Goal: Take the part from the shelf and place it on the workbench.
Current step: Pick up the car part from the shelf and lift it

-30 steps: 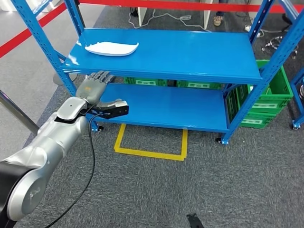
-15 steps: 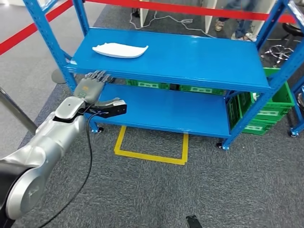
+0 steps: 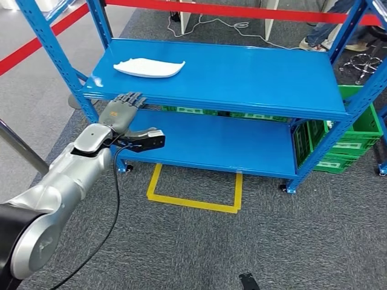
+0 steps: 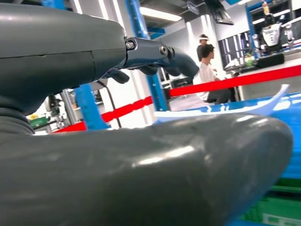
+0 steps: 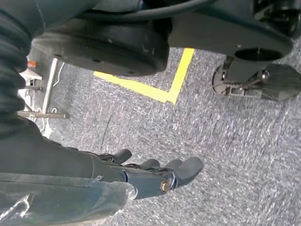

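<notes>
A long white curved part (image 3: 148, 67) lies on the top shelf of the blue rack (image 3: 256, 81), toward its left end. My left hand (image 3: 121, 110) is raised in front of the shelf's front edge, just below and short of the part, fingers stretched forward and holding nothing. In the left wrist view the thick thumb (image 4: 149, 169) sits low with the dark fingers (image 4: 160, 54) apart from it, and the white part (image 4: 227, 109) lies beyond on the blue shelf. My right hand (image 5: 156, 174) hangs over the grey carpet, fingers loosely extended, holding nothing.
The rack's lower shelf (image 3: 214, 136) is bare. Green crates (image 3: 346, 136) sit under and beside the rack at right. A yellow taped square (image 3: 196, 190) marks the carpet in front. Red barrier tape (image 3: 237, 11) runs behind, with people's feet (image 3: 315, 42) beyond.
The whole picture has shifted slightly, so the camera moved. My left hand stays at the shelf's front edge, open, and the white part has not moved on the shelf.
</notes>
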